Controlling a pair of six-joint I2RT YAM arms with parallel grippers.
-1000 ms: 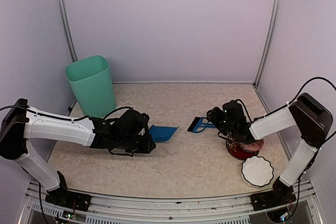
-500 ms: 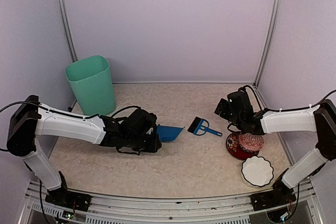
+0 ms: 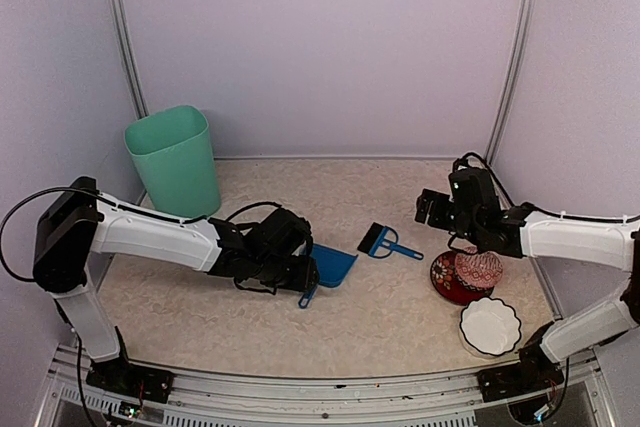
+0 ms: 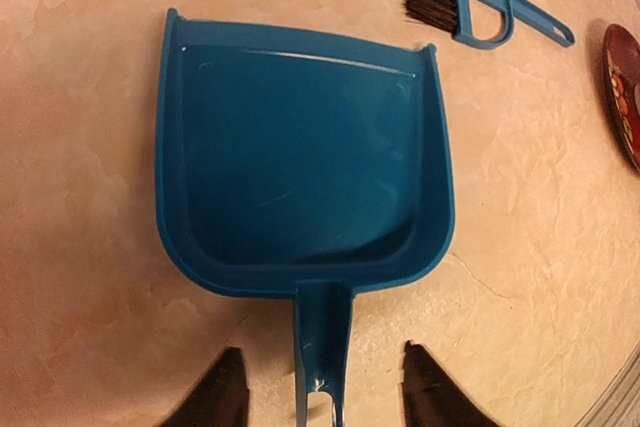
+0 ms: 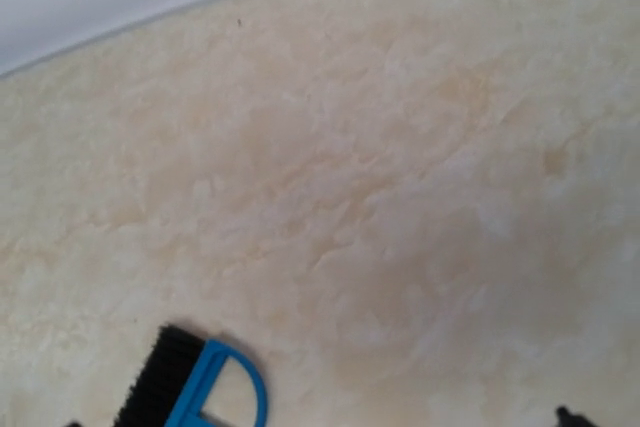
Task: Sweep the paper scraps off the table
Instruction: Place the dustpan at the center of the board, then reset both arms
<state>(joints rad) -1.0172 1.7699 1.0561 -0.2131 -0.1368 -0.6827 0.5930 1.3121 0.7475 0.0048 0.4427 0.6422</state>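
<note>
The blue dustpan (image 4: 300, 167) lies flat on the table (image 3: 370, 327), its handle (image 4: 322, 347) pointing back between my left gripper's fingers. My left gripper (image 4: 320, 397) is open, its dark fingertips (image 4: 225, 392) standing clear of the handle on both sides. In the top view the dustpan (image 3: 333, 265) is at the table's middle, just right of the left gripper (image 3: 302, 275). The blue brush (image 3: 385, 241) with black bristles lies alone right of it. My right gripper (image 3: 433, 209) hovers behind and right of the brush (image 5: 190, 387), open and empty. No paper scraps are in view.
A mint-green bin (image 3: 176, 159) stands at the back left. At the right are a red-patterned bowl (image 3: 447, 280) holding a ball (image 3: 478, 269) and, nearer the front edge, a white scalloped bowl (image 3: 490, 327). Pale walls close in the back and both sides.
My left gripper has opened and let go of the dustpan, which now lies flat farther right. My right gripper released the brush onto the table and pulled back to the right.
</note>
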